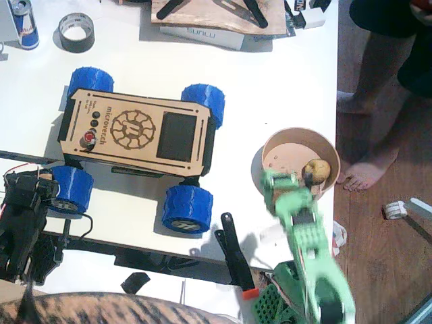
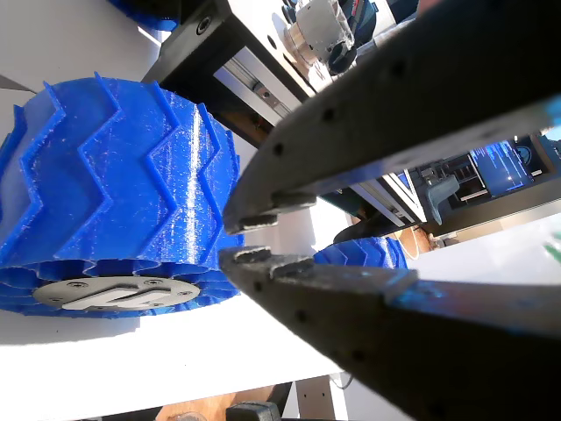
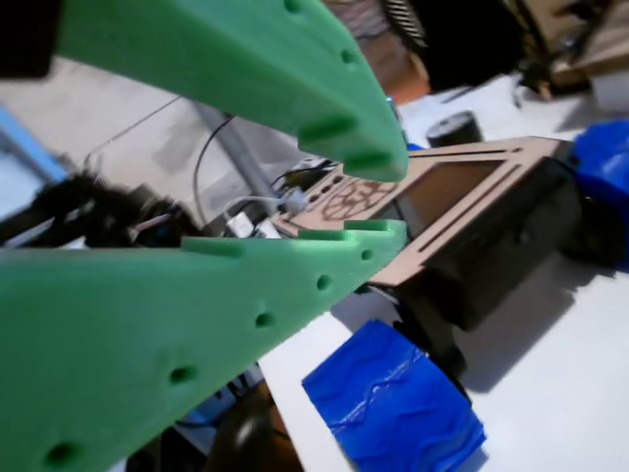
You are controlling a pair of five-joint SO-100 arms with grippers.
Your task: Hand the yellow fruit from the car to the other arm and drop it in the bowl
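Fixed view, layout. The car (image 1: 138, 145) stands at the middle of the bench (image 1: 283, 81). The bowl (image 1: 297, 145) sits to its right, near the bench's right edge, with the yellow fruit (image 1: 316, 171) inside it at the near right. The right arm's claw (image 1: 283, 185) is over the bowl's near-left rim. The left arm's claw (image 1: 30, 189) rests at the bench's near left, beside the car's near-left wheel (image 1: 71, 189). A tape roll (image 1: 75, 32) lies behind the car, far left.
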